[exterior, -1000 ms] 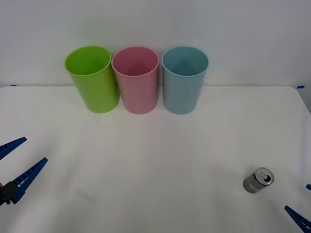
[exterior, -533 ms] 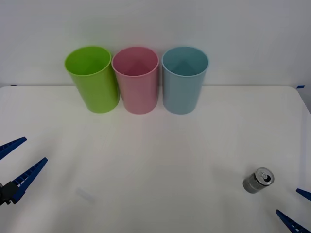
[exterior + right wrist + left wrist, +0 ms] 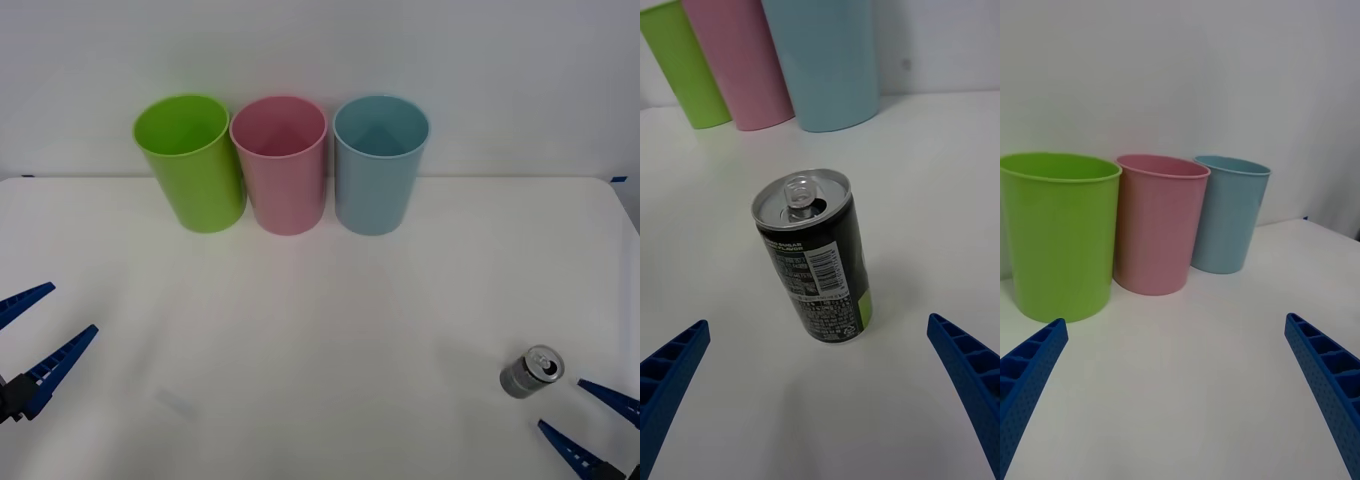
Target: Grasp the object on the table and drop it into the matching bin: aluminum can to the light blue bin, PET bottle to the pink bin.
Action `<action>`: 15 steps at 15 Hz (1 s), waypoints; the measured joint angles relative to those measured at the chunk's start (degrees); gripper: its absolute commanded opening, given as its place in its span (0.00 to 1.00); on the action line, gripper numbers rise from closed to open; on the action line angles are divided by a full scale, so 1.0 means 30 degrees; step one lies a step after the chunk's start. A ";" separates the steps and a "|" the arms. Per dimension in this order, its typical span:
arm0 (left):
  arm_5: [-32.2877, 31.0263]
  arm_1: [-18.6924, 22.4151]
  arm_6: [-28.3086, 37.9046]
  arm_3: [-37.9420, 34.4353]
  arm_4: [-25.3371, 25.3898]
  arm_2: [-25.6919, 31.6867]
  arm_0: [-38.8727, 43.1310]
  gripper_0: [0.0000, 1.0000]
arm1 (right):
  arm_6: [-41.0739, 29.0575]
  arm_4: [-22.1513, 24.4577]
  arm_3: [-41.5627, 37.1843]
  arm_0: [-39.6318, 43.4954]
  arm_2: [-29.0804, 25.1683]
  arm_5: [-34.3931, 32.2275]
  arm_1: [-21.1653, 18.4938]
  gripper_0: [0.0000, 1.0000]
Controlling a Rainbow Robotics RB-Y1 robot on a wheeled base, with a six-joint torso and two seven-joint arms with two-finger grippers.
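The white surface [image 3: 320, 300] is taking up pretty much everything, running wide and flat out to the wall. Along its far edge three tall cups are standing upright in a row, rims nearly touching: a lime green cup [image 3: 190, 160] on the robot's left, the pink bin [image 3: 281, 162] in the middle, and the light blue bin [image 3: 378, 162] on the right.

The left gripper [image 3: 28, 340] is hovering over the near left edge of the surface, well apart from everything, with its blue ribbed fingers spread wide and nothing between them. From its wrist camera it's looking straight at the three cups lined up ahead.

The right gripper [image 3: 590, 425] is sitting low at the near right corner, fingers also splayed wide and holding nothing. It's just beside the can, pointing at it but not touching.

Smallest thing here is the aluminum can [image 3: 531, 372], standing upright on the surface near the right front, well away from the bins. In the right wrist view the can [image 3: 818, 255] is sitting ahead of the open fingers, shiny pull-tab top facing up, dark label with a barcode and a bit of green at the bottom.
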 measured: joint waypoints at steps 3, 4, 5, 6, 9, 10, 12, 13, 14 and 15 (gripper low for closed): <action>0.0000 0.0000 0.0000 0.0000 0.0000 0.0000 0.0000 1.00 | 0.0353 -0.0426 0.0061 -0.0260 0.0763 0.0892 0.0112 1.00; 0.0000 0.0000 0.0000 0.0000 0.0000 0.0000 0.0000 1.00 | 0.0502 -0.0538 0.0063 -0.0383 0.0955 0.1172 0.0213 1.00; 0.0000 0.0000 0.0000 0.0000 0.0000 0.0000 0.0000 1.00 | 0.0639 -0.0560 0.0063 -0.0526 0.1003 0.1371 0.0400 1.00; 0.0000 0.0000 0.0000 0.0000 0.0000 0.0000 0.0000 1.00 | 0.0763 -0.0565 0.0058 -0.0649 0.1031 0.1523 0.0582 1.00; 0.0000 0.0000 0.0000 0.0000 0.0000 0.0000 0.0000 1.00 | 0.1058 -0.0567 0.0061 -0.1059 0.1303 0.2048 0.1139 1.00; 0.0000 0.0000 0.0000 0.0000 0.0000 0.0000 0.0000 1.00 | 0.1170 -0.0567 0.0062 -0.1156 0.1387 0.2238 0.1278 1.00; 0.0000 0.0000 0.0000 0.0000 0.0000 0.0000 0.0000 1.00 | 0.1376 -0.0567 0.0049 -0.1288 0.1598 0.2610 0.1527 1.00; 0.0000 0.0000 0.0000 0.0000 0.0000 0.0000 0.0000 1.00 | 0.1471 -0.0567 0.0059 -0.1374 0.1739 0.2796 0.1629 1.00; 0.0000 0.0000 0.0000 0.0000 0.0000 0.0000 0.0000 1.00 | 0.1526 -0.0567 0.0060 -0.1463 0.1899 0.2966 0.1669 1.00; 0.0000 0.0000 0.0000 0.0000 0.0000 0.0000 0.0000 1.00 | 0.1581 -0.0568 0.0061 -0.1560 0.2068 0.3139 0.1710 1.00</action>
